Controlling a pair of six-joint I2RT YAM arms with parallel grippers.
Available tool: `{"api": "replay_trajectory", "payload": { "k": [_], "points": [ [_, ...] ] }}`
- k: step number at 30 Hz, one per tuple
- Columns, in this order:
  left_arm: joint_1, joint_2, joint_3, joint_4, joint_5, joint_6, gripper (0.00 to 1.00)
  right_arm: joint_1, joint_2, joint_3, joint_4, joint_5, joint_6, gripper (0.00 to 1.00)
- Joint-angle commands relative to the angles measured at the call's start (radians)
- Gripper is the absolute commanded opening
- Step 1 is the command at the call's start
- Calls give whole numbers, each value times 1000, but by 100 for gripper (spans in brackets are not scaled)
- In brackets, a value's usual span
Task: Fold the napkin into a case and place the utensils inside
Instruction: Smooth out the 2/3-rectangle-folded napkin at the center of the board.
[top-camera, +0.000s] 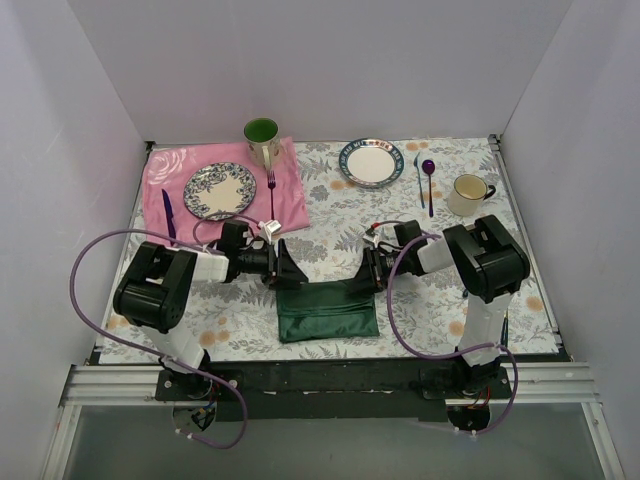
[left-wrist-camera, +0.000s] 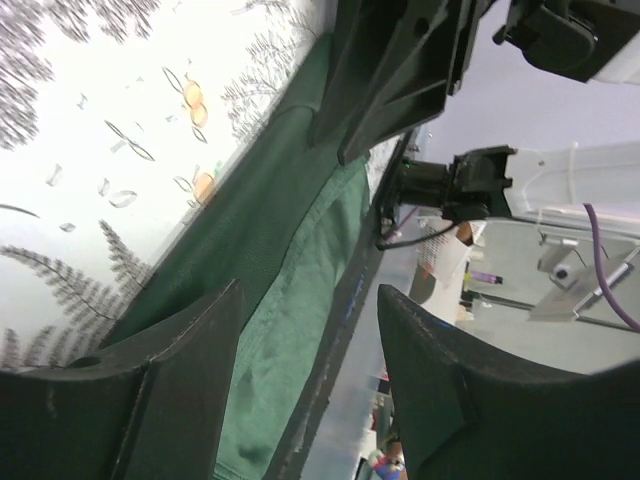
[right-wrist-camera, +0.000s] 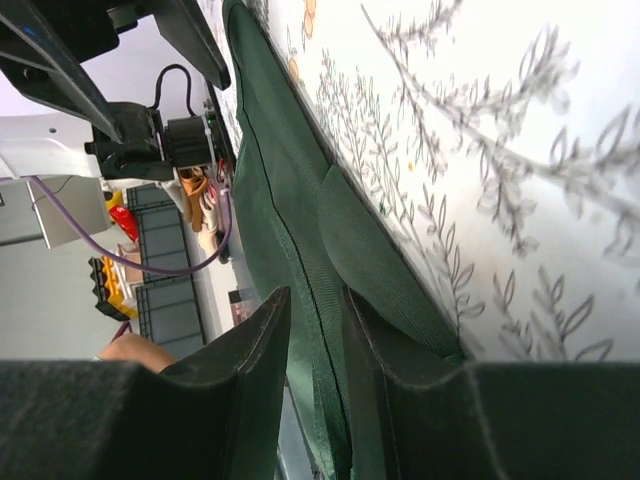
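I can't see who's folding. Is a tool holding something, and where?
The right tool pinches the green napkin at its far right corner. The left tool is open over the far left corner, gripping nothing.

Napkin (top-camera: 327, 312): dark green plain cloth, folded into a flat, wide band. It lies on the table (top-camera: 330, 215) near the front edge, long side running left to right.

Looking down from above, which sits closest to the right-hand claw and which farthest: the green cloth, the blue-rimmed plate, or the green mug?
1. The napkin, pinched by the right gripper.
2. The blue-rimmed plate, straight beyond the gripper.
3. The green mug, far back, leftward.
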Motion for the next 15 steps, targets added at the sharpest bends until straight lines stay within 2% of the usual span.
{"api": "replay_trajectory", "payload": {
  "k": [1, 5, 7, 9, 12, 13, 15],
  "points": [
    [14, 38, 46, -52, -45, 51, 54, -14, 63, 66, -18, 208, -98, 37],
    [16, -24, 78, -37, -22, 110, 53, -7, -2, 112, -35, 146, -109, 37],
    [14, -92, 86, -52, -18, 190, 54, -3, -41, 112, -50, 114, -116, 35],
    [11, -136, 104, -136, -25, 289, 54, 5, -107, 111, -91, 91, -135, 33],
    [-24, -244, 109, -283, -79, 516, 53, 23, -196, 118, -191, 60, -174, 33],
    [-79, -277, 104, -322, -164, 661, 53, 26, -220, 120, -211, 50, -197, 34],
    [-156, -403, 71, -373, -262, 777, 54, 35, -280, 127, -286, 50, -224, 34]
  ]
}}
